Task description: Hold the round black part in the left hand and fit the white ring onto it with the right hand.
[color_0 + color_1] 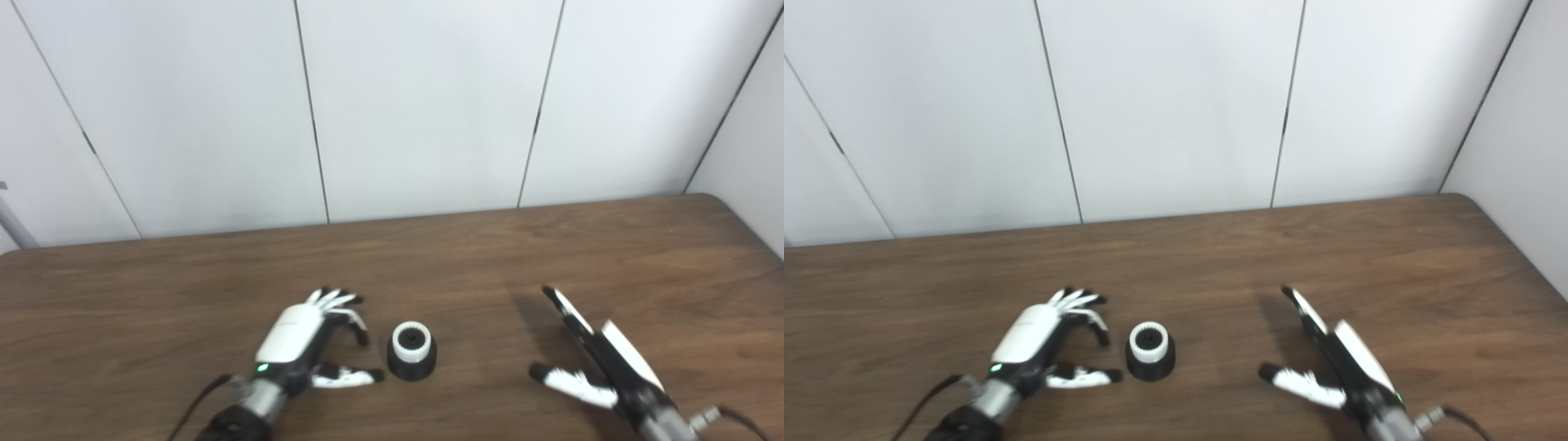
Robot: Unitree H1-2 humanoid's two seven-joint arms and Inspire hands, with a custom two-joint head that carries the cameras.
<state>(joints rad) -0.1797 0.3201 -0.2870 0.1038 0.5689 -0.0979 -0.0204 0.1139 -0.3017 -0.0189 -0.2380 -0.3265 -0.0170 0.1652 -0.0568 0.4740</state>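
Black round part (411, 361) is standing upright on the wooden desk (184, 288), in the lower middle of the frame, with the white ring (411, 342) already sitting on its top, the dark toothed centre showing through the ring's opening. Neither hand is touching it. Just to its left in the frame, the left hand (300, 337) is hovering low over the desk, back upward, with its fingers (340, 300) spread and curling downward and its thumb pointing toward the part's base, a small gap remaining between them; a green light is glowing near its wrist. Toward the lower right of the frame, well apart from the part, the right hand (597, 355) is hovering edge-on, its fingers (566, 309) stretching out straight and pressed together, its thumb splaying out toward the part, holding nothing.
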